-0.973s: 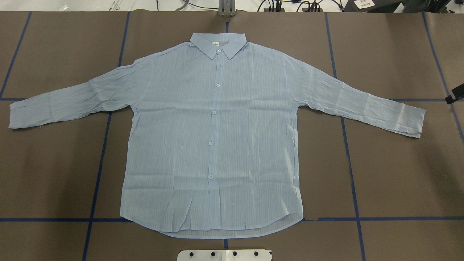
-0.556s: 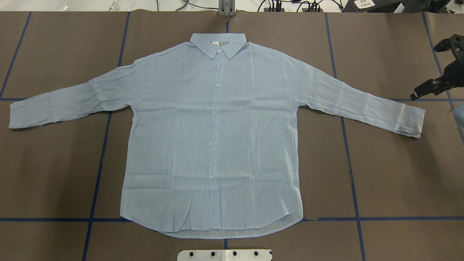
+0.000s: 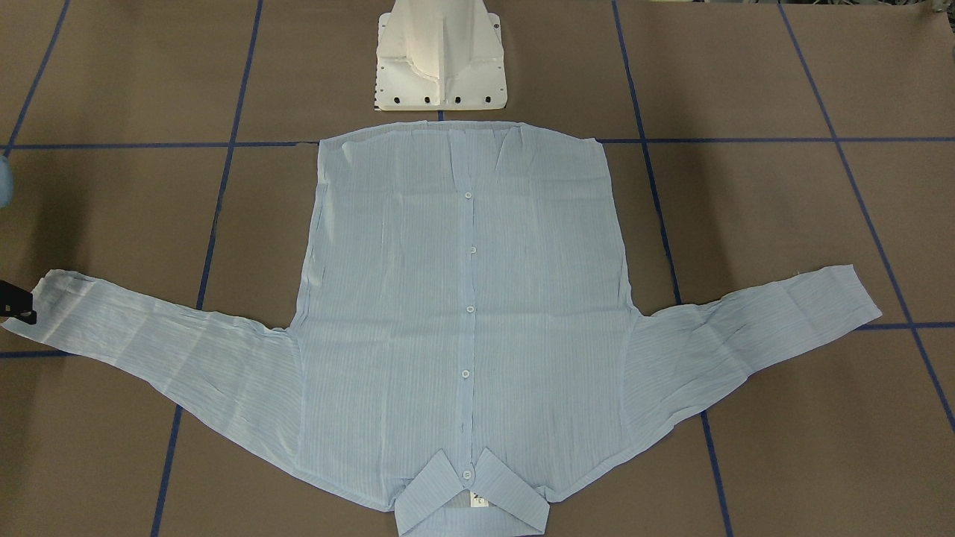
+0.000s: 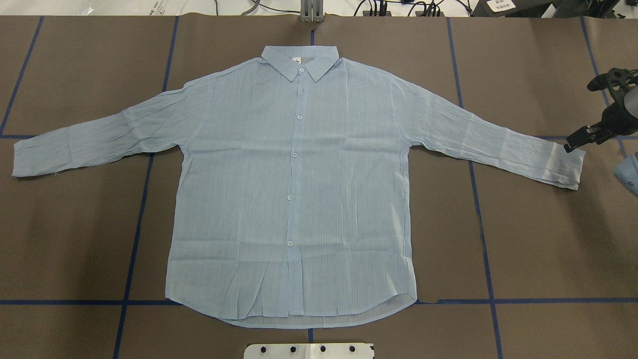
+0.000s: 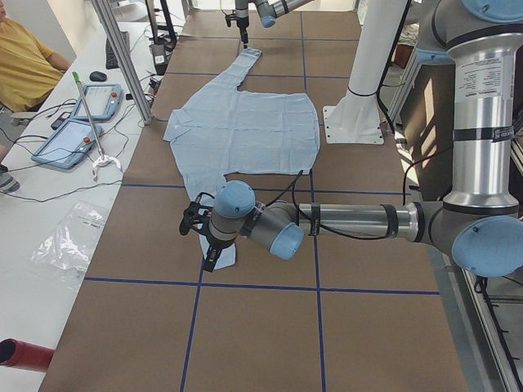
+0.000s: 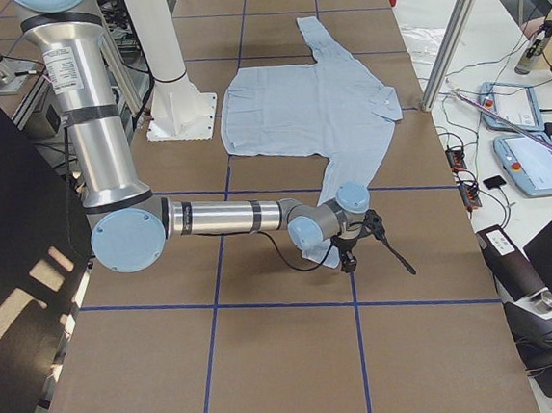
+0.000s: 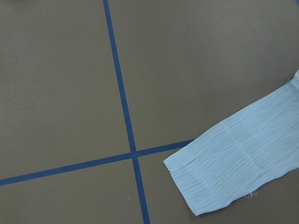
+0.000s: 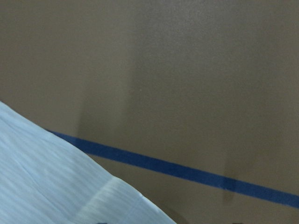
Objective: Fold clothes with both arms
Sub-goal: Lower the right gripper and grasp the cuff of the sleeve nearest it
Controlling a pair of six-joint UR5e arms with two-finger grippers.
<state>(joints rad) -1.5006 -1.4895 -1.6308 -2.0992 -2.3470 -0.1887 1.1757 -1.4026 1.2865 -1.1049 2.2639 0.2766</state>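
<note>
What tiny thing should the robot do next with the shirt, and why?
Probably lower the right gripper onto the cuff of the pale blue striped button-up shirt and pinch it: the shirt lies flat and unfolded, and that gripper hangs right at the sleeve's end, holding nothing.

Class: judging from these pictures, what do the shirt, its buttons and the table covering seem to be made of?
Shirt: thin woven cloth, perhaps cotton or a blend; matte, finely striped, creased. Buttons: probably plastic; white, smooth, small. Table covering: seemingly brown paper or card; flat, matte, with blue lines, likely tape.
</note>
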